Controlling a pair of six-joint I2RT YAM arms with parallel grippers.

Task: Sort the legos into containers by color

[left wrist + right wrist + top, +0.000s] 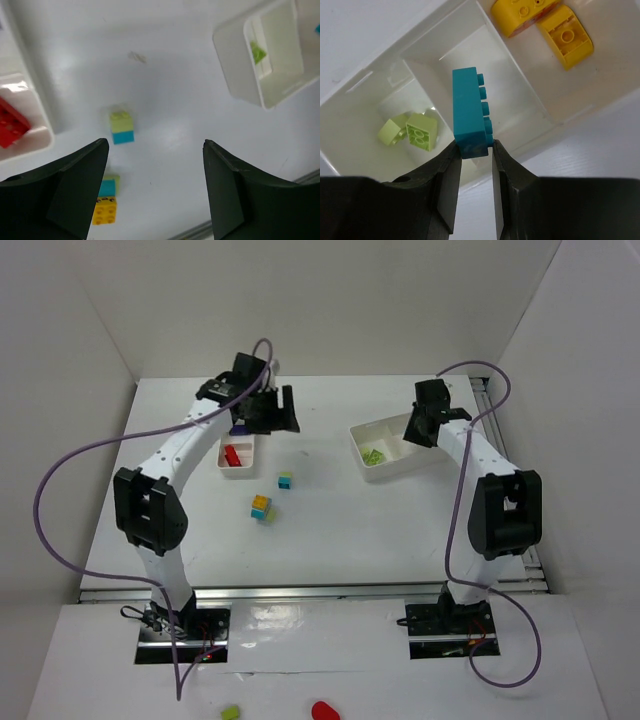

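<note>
Cyan lego pinched in right gripper, left gripper spread wide, red lego partly cropped

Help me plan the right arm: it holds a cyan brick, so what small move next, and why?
Probably lower slightly and open. The right gripper is shut on the cyan brick, which seems to hang over the middle compartment of the white tray. Lime bricks lie in one end compartment, yellow bricks in the other.
</note>
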